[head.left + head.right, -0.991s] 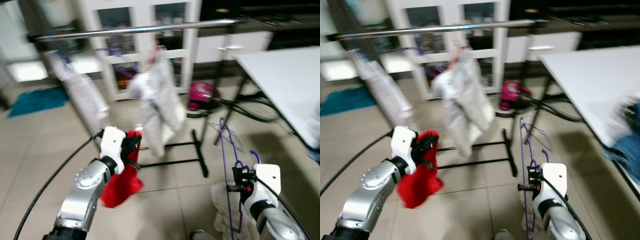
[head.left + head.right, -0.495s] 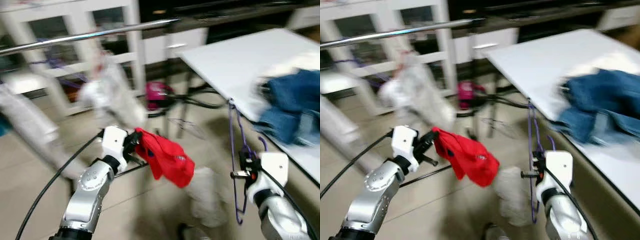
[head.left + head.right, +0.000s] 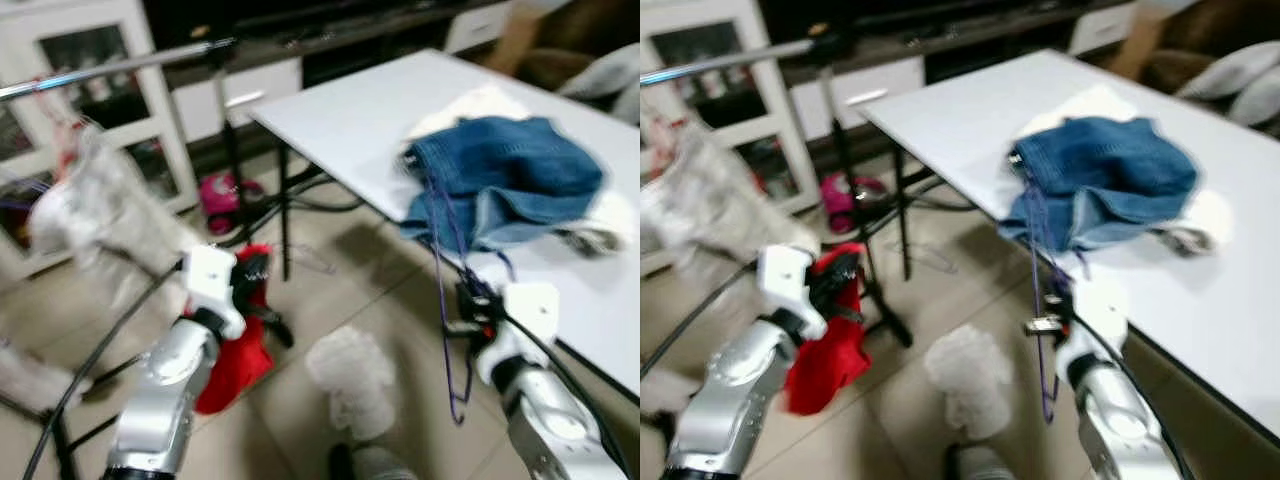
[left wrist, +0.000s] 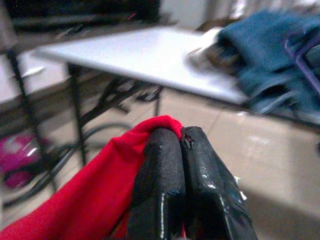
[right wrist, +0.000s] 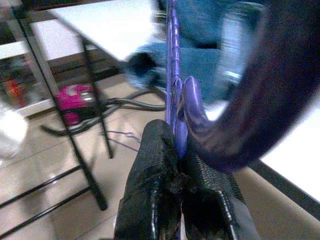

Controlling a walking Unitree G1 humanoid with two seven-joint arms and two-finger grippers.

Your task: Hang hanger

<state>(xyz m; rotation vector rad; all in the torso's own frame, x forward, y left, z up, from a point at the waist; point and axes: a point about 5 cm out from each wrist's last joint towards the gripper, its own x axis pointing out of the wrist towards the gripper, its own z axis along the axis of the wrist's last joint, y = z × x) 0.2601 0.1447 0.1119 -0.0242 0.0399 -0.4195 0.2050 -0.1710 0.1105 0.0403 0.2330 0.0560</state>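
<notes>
My right gripper (image 3: pixel 470 312) is shut on a thin purple hanger (image 3: pixel 448 268), held upright in front of the white table's edge; its fingers (image 5: pixel 165 200) pinch the purple wire (image 5: pixel 172 95). My left gripper (image 3: pixel 252 283) is shut on a red cloth (image 3: pixel 235 360) that hangs down from it over the floor; in the left wrist view the black fingers (image 4: pixel 185 185) clamp the red fabric (image 4: pixel 95 195). The chrome clothes rail (image 3: pixel 110 68) runs across the upper left, with pale garments (image 3: pixel 95 210) hanging from it.
A white table (image 3: pixel 350 120) at the right carries blue jeans (image 3: pixel 500 175) and white cloth. On the tiled floor lie a whitish bundle (image 3: pixel 350 385) and a pink vacuum cleaner (image 3: pixel 222 192). The rack's black legs (image 3: pixel 285 225) stand between the table and my left arm.
The camera has swung right, so the table and jeans now sit nearer the centre and the rail has slid left. The red cloth has dropped from flung sideways to hanging down.
</notes>
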